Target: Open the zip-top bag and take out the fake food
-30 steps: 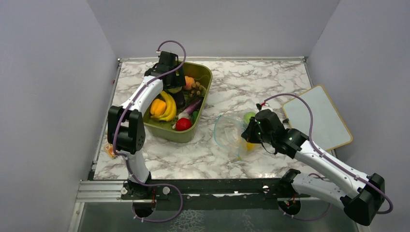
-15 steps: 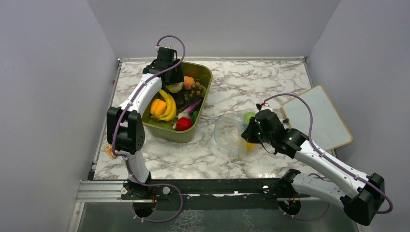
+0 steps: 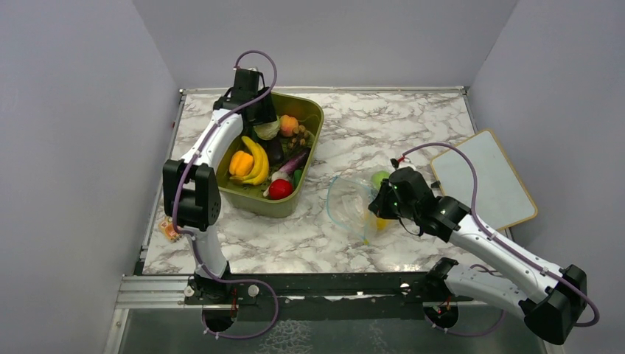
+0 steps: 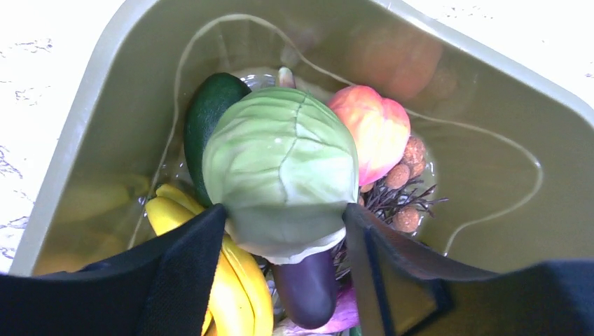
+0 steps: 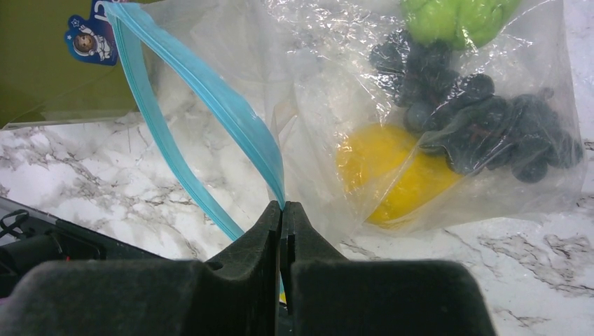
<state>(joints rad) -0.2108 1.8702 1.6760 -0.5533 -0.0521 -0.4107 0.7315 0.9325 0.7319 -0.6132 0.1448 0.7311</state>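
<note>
The zip-top bag (image 3: 345, 203) lies open-mouthed on the marble right of centre. My right gripper (image 3: 378, 203) is shut on its blue zipper strip (image 5: 210, 98), pinched at my fingertips (image 5: 281, 210). Inside the bag (image 5: 329, 63) I see a light green piece (image 5: 455, 17), a yellow fruit (image 5: 392, 175) and a dark grape bunch (image 5: 483, 126). My left gripper (image 3: 258, 116) hangs open over the far end of the olive bin (image 3: 313, 118). Its fingers (image 4: 189, 266) flank a light green cabbage (image 4: 280, 168) that rests on the pile beside a peach (image 4: 375, 129) and a purple eggplant (image 4: 308, 287).
The bin also holds a banana bunch (image 3: 256, 164), an orange bell pepper (image 3: 240, 162) and a red tomato (image 3: 279, 189). A white board (image 3: 483, 177) lies at the right edge. A small orange item (image 3: 170, 231) sits at the left edge.
My left gripper has drawn back toward the far end of the bin, uncovering the green cabbage lying in it. The right arm and the bag have not moved.
</note>
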